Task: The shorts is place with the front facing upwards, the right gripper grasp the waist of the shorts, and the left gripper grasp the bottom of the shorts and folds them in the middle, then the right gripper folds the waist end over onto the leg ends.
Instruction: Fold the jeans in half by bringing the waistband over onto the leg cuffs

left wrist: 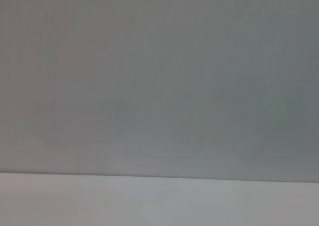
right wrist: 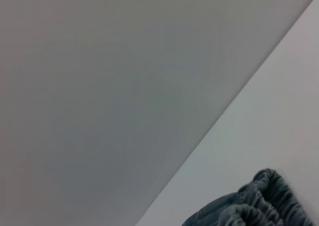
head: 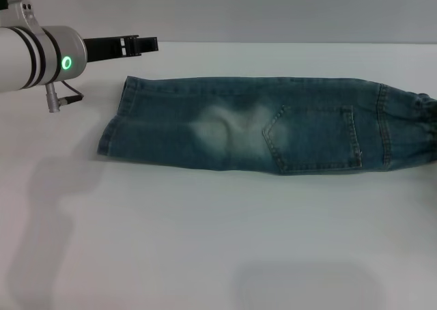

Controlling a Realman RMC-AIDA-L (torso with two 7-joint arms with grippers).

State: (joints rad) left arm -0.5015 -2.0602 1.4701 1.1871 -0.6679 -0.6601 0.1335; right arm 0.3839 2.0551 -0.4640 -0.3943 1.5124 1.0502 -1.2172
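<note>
Shorts [head: 273,125] folded lengthwise on the white table [head: 205,242] — no gripper touching them.

They lie as one long strip, leg ends [head: 113,122] toward the robot's left and waist end [head: 416,129] at the right edge, so each arm has its own end to reach. The left gripper [head: 133,46] hovers beyond the hems, apart from the denim; whether its fingers are spread I cannot tell. The right gripper is not visible — only its wrist view shows the gathered waistband [right wrist: 264,203] close by. I judge the second fold is not yet begun.
</note>
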